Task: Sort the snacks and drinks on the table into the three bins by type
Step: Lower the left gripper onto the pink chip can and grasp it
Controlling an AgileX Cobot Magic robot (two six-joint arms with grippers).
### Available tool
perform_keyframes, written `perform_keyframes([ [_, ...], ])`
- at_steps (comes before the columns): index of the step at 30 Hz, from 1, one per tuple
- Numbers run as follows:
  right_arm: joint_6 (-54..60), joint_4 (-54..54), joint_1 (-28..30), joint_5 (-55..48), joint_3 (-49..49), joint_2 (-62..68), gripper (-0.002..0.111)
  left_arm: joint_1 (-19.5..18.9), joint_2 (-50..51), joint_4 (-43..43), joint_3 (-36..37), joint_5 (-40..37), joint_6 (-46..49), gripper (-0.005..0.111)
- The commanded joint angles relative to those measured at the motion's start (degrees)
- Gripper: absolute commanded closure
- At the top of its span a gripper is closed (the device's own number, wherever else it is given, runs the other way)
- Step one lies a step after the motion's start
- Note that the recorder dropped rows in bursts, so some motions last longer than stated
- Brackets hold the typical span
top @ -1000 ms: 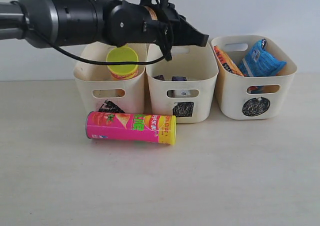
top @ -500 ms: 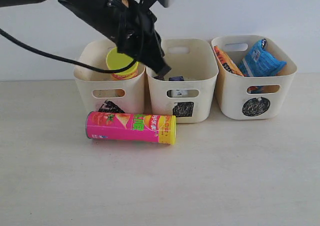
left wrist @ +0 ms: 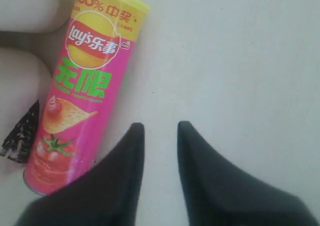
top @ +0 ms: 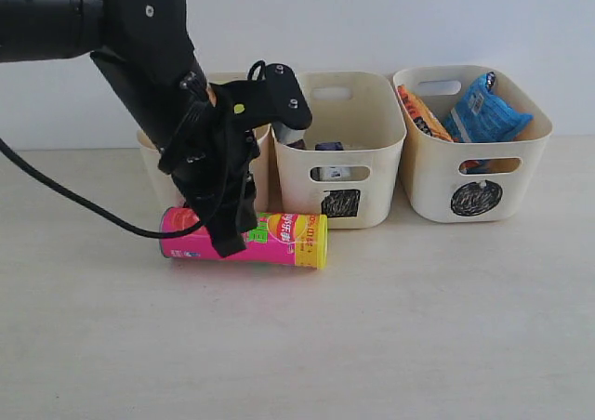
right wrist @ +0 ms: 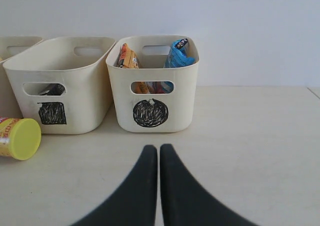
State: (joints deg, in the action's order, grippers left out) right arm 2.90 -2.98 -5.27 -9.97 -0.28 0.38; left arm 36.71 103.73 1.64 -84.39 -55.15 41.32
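The pink-green chip can [top: 279,239] lies on its side on the table [top: 418,336], in front of the triangle bin [top: 264,169]. My left gripper [top: 231,243] hangs low over the can's pink end. In the left wrist view, that gripper [left wrist: 160,128] is open with only bare table between its fingers, and the can [left wrist: 82,86] lies just beside one finger. The yellow-red can is hidden behind the arm. Small cartons [top: 332,146] sit in the square bin [top: 339,202]. The orange bag [top: 423,113] and the blue bag [top: 488,113] stand in the circle bin [top: 474,197]. My right gripper [right wrist: 159,148] is shut and empty over the table.
The three bins stand side by side against a pale wall. The left arm [top: 139,58] and its cable cross in front of the triangle bin. In the right wrist view the can's yellow lid [right wrist: 20,138] shows left of the square bin [right wrist: 65,86].
The left arm has swung down from above the bins to the table in front of the triangle bin, over the pink can. It now hides the yellow-lidded can in that bin.
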Motion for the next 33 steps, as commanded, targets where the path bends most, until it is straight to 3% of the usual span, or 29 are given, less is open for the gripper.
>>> perform_keyframes([
  [1, 0.1, 0.1, 0.2, 0.4, 0.3, -0.4, 0.108, 0.4, 2.7, 0.9, 0.3, 1.1, 5.2, 0.053],
  [4, 0.1, 0.1, 0.2, 0.4, 0.3, -0.4, 0.108, 0.5, 5.4, 0.9, 0.3, 2.8, 13.2, 0.041],
  [6, 0.1, 0.1, 0.2, 0.4, 0.3, -0.4, 0.108, 0.5, 6.7, -0.4, 0.3, 4.5, 15.4, 0.041],
  [9, 0.1, 0.1, 0.2, 0.5, 0.3, -0.4, 0.108, 0.5, 8.5, -4.5, 0.3, 7.8, 15.7, 0.037],
  [10, 0.1, 0.1, 0.2, 0.5, 0.3, -0.4, 0.108, 0.5, 9.7, -7.7, 0.3, 10.3, 15.7, 0.03],
  [15, 0.1, 0.1, 0.2, 0.5, 0.3, -0.4, 0.108, 0.5, 12.4, -10.5, 0.3, 14.0, 15.2, 0.018],
  [33, 0.1, 0.1, 0.2, 0.5, 0.3, -0.4, 0.108, 0.5, 20.6, -22.1, 0.3, 29.0, 11.5, 0.016],
])
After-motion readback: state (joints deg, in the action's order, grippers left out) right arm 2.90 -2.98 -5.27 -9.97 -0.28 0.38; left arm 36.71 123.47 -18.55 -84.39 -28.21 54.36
